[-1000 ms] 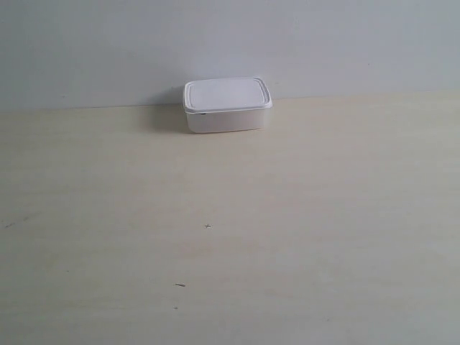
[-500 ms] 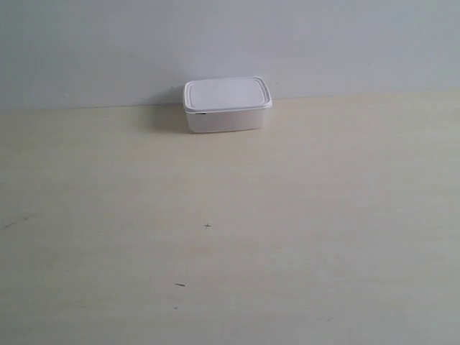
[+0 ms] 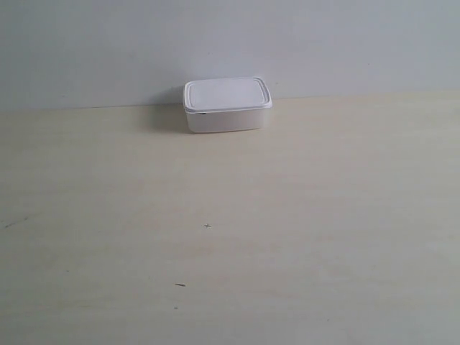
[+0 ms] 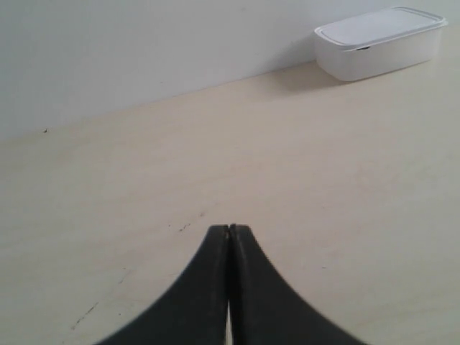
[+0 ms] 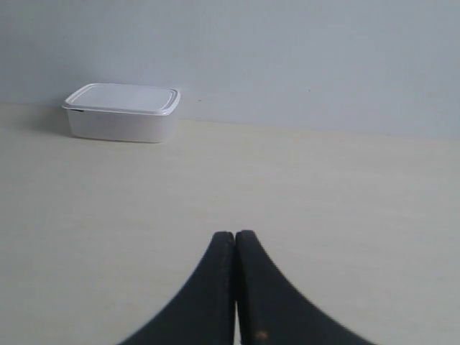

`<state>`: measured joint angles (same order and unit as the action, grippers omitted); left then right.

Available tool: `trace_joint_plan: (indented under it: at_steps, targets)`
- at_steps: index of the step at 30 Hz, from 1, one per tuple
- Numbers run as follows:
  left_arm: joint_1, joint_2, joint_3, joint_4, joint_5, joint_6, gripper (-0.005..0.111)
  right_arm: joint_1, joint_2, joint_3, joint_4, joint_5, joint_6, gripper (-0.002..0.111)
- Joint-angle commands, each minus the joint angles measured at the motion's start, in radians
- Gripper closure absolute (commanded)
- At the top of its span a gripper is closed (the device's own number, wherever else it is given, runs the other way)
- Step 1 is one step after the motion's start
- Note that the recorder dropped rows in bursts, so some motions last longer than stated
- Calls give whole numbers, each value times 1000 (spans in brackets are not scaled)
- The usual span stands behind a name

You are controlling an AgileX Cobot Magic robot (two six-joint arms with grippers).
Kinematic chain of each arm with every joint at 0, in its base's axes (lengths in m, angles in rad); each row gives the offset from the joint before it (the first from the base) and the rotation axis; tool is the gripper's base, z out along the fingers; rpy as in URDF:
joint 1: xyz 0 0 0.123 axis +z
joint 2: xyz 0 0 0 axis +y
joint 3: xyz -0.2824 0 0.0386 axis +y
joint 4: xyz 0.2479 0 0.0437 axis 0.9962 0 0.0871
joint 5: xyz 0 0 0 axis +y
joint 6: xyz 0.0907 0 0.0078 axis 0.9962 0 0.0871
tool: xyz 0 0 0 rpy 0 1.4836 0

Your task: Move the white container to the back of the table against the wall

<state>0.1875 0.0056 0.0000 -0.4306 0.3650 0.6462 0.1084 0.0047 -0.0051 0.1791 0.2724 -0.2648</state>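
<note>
Rounded white container (image 3: 227, 105) (seemingly plastic) against smooth wall (image 3: 323, 43)

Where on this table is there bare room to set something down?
Nearly everywhere: the table is bare in front of the white container and along the wall on both sides of it. Only the container's own spot is taken.

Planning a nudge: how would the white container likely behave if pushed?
The white container is low and wide, so it should slide, not tip or roll. Thin-looking plastic suggests light weight. The lid seems seated, probably staying on.
</note>
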Motion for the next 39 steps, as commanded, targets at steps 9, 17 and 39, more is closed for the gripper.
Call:
trace_joint_plan:
  at_steps: [9,17,39]
  targets:
    - [3,-6,0,289,-15,1,107,-3,-5,5,-132,-6,4,108]
    - [3,-6,0,293,-8,1,107,-3,-5,5,-132,-6,4,108]
    - [3,-6,0,229,-2,-258,107,-3,-5,5,-129,5,97,108]
